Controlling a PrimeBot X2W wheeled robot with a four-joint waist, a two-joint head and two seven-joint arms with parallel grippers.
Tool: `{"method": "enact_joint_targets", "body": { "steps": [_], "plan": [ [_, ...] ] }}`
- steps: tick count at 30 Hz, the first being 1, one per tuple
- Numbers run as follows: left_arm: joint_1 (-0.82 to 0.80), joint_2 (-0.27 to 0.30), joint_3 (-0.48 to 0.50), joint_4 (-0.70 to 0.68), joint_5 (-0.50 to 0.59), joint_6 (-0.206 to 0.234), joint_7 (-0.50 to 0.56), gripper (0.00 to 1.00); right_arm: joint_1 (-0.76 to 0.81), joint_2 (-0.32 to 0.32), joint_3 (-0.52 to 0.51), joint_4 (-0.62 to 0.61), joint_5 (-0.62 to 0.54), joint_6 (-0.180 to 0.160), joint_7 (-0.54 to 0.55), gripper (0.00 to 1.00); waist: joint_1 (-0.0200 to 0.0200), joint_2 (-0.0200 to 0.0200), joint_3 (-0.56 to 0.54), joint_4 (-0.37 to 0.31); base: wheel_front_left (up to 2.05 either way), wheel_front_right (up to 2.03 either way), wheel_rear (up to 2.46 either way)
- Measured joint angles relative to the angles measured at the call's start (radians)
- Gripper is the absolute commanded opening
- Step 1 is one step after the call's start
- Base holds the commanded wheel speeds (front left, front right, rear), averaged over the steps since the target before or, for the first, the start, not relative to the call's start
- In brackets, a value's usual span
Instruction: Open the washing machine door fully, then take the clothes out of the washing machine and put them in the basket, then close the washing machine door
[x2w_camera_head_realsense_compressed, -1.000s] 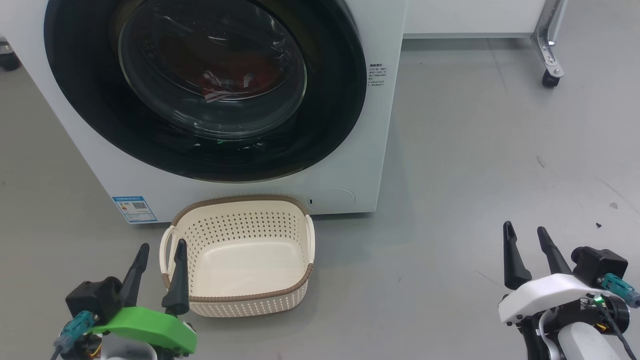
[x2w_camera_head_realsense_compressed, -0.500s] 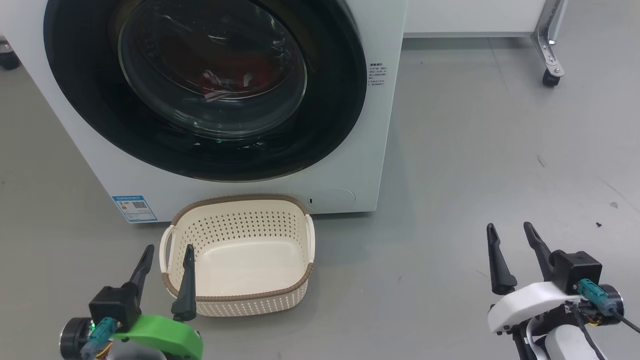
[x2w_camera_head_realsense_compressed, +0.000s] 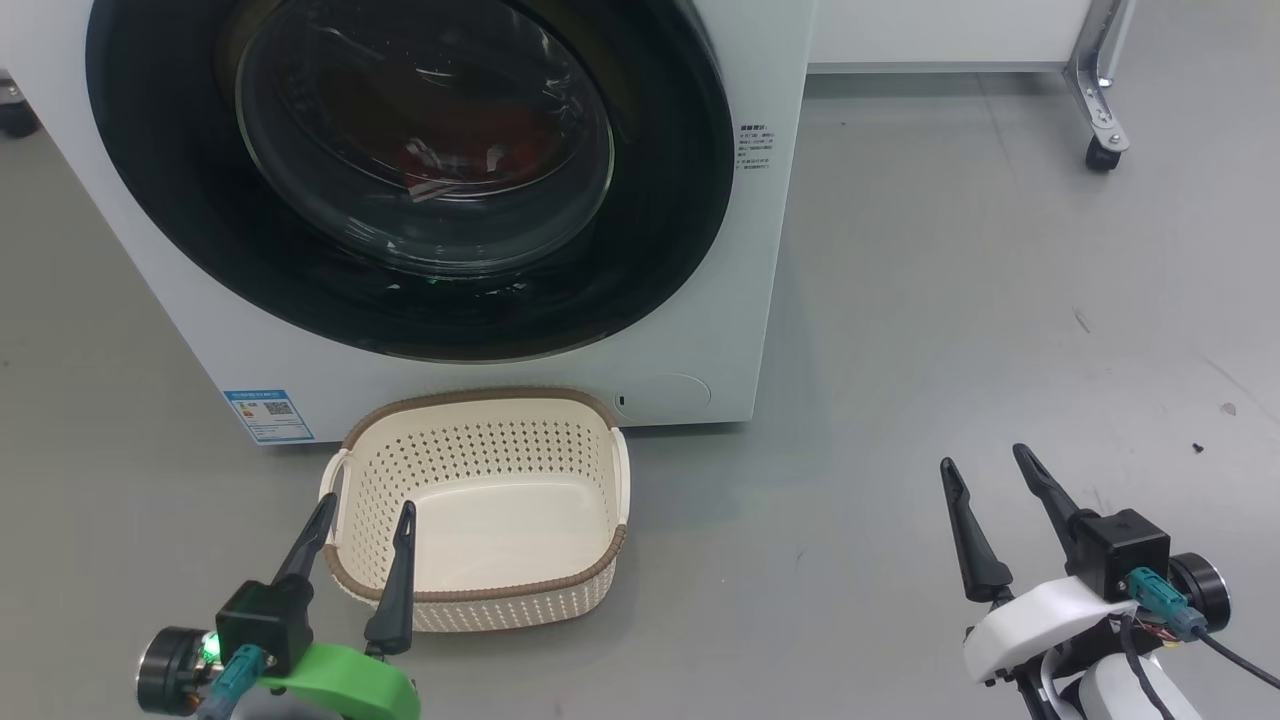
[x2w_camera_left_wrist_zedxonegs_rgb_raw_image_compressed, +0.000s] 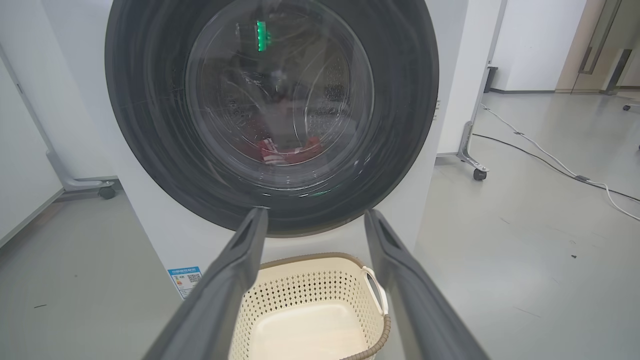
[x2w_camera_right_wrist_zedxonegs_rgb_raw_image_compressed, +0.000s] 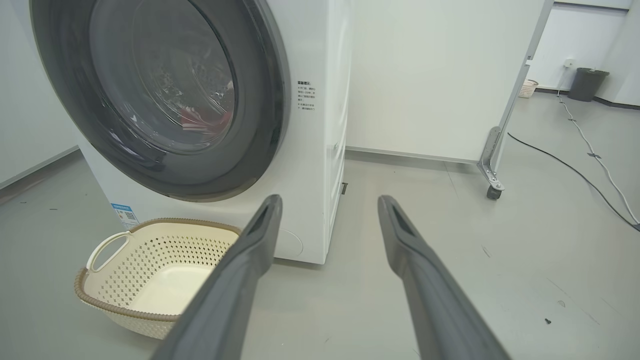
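Observation:
The washing machine (x2w_camera_head_realsense_compressed: 765, 260) is white, and its round black door (x2w_camera_head_realsense_compressed: 655, 200) sits shut against the front. Through the glass I see the red clothes (x2w_camera_head_realsense_compressed: 505, 140) lying in the drum. The cream basket (x2w_camera_head_realsense_compressed: 500, 608) stands on the floor right under the door, with nothing in it. My left gripper (x2w_camera_head_realsense_compressed: 368, 502) is open over the basket's near left rim. My right gripper (x2w_camera_head_realsense_compressed: 983, 456) is open above bare floor, to the right of the machine. In the left wrist view the left gripper (x2w_camera_left_wrist_zedxonegs_rgb_raw_image_compressed: 316, 211) points at the door (x2w_camera_left_wrist_zedxonegs_rgb_raw_image_compressed: 150, 125), clothes (x2w_camera_left_wrist_zedxonegs_rgb_raw_image_compressed: 290, 150) and basket (x2w_camera_left_wrist_zedxonegs_rgb_raw_image_compressed: 310, 260). In the right wrist view the right gripper (x2w_camera_right_wrist_zedxonegs_rgb_raw_image_compressed: 330, 198) faces the machine's right corner, with the basket (x2w_camera_right_wrist_zedxonegs_rgb_raw_image_compressed: 125, 312) at the left.
A white panel on a metal leg with a caster (x2w_camera_head_realsense_compressed: 1100, 155) stands behind the machine to the right. A cable (x2w_camera_right_wrist_zedxonegs_rgb_raw_image_compressed: 575, 170) runs along the floor there, near a dark bin (x2w_camera_right_wrist_zedxonegs_rgb_raw_image_compressed: 587, 82). Grey floor stretches to the right of the machine.
My left gripper has shifted right, over the basket's left rim. My right gripper has shifted left. Both stay open; door, clothes and basket have not moved.

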Motion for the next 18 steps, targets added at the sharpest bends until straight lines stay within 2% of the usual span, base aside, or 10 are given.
{"method": "enact_joint_targets", "body": {
  "steps": [18],
  "plan": [
    [-0.001,-0.01,0.022,0.034,0.0,0.001,0.0,1.0,0.0,0.014,-0.027,0.014,-0.009,0.003,-0.003,1.0,0.0,0.0,0.001,0.001,0.0,0.0,0.0]
  ]
}}
